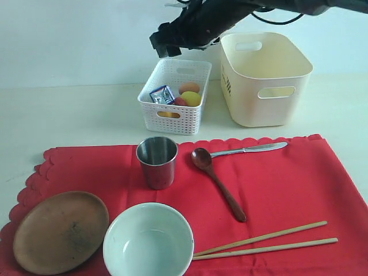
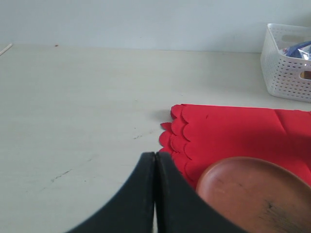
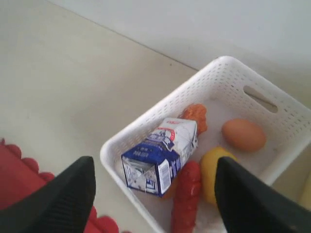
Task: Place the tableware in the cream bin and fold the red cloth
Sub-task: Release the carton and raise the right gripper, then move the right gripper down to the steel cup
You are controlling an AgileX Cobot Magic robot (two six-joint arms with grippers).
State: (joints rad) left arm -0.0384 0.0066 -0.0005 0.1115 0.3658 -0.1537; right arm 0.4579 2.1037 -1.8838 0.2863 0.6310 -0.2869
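stage: nothing shows in the cream bin [image 1: 247, 112] yet; all the tableware lies on the red cloth [image 1: 287, 184], spread flat on the desk [image 1: 75, 115]
right arm [image 1: 190, 26]: high above the white basket [image 1: 172, 119]; jaws wide apart, holding nothing
left jaws: pressed together, empty; well above the desk by the cloth's scalloped corner, near the plate [image 2: 252, 189]
tableware: cup [image 1: 156, 162] upright near the cloth's far edge; spoon [image 1: 218, 184] and knife [image 1: 250, 149] beside it; bowl [image 1: 148, 241] and plate at the near edge; chopsticks [image 1: 264, 241] side by side at the right
doing it well: i judge the first pick is next; swing off the basket, come straight down on the cup wall with jaws square, lift cleanly so the cloth doesn't drag; clear everything before folding
exterior only: the whole spread and the bin; the left arm doesn't show there
right wrist up close: packet [image 3: 160, 155], egg [image 3: 244, 134], lemon [image 3: 214, 172] and sausage [image 3: 187, 204] in the basket
left wrist only: the closed jaws and the cloth corner up close
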